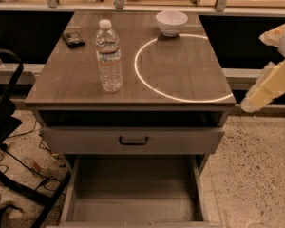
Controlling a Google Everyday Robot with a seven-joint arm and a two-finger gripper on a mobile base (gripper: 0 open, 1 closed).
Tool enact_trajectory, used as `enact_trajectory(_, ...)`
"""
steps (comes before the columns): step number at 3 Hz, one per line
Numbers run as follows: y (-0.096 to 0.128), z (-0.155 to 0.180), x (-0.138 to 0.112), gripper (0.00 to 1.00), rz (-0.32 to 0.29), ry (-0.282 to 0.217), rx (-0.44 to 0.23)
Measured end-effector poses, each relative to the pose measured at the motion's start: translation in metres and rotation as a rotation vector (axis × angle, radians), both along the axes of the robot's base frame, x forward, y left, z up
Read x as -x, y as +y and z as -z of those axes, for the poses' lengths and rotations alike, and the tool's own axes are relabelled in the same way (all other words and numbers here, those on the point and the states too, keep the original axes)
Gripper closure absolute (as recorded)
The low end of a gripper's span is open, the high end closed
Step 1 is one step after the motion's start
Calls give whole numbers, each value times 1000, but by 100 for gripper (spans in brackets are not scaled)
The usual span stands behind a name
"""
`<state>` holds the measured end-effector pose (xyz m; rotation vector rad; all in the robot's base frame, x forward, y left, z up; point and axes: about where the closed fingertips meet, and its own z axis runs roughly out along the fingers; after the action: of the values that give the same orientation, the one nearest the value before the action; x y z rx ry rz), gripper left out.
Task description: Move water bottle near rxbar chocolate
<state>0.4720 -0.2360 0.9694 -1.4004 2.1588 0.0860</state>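
The gripper (265, 90) sat at the far right edge of the view, a pale cream-coloured shape held in the air off the right side of the table (190, 80), level with its front corner and touching nothing on it; it was fully open, and it grasped nothing that could be seen. Nearest to it on the wooden tabletop lay a bright ring of light (136, 66), which covered most of the right half of the surface and ran off the front right corner. A white bowl (171, 22) stood upright at the back of the table, just at the far edge of that ring. The water bottle (109, 56) stood upright left of the ring, just beside its left arc, with its white cap on and its pale label facing the camera. The rxbar chocolate (73, 39) lay flat near the back left corner of the table, behind and to the left of the bottle and well apart from it. Below the tabletop an upper drawer (133, 140) showed a dark handle on its front, and a lower drawer (133, 194) was pulled out toward the camera. A black frame (7, 122) and loose cables (26, 161) were at the left on the speckled floor (256, 175).
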Motion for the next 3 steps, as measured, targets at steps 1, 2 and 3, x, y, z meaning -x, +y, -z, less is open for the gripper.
enact_trajectory(1,17,15,-27,0,4,-90,-224)
enact_trajectory(2,57,1,-59,0,-15,-210,-459)
enact_trajectory(3,83,-25,-71,0,-14,-262,-575)
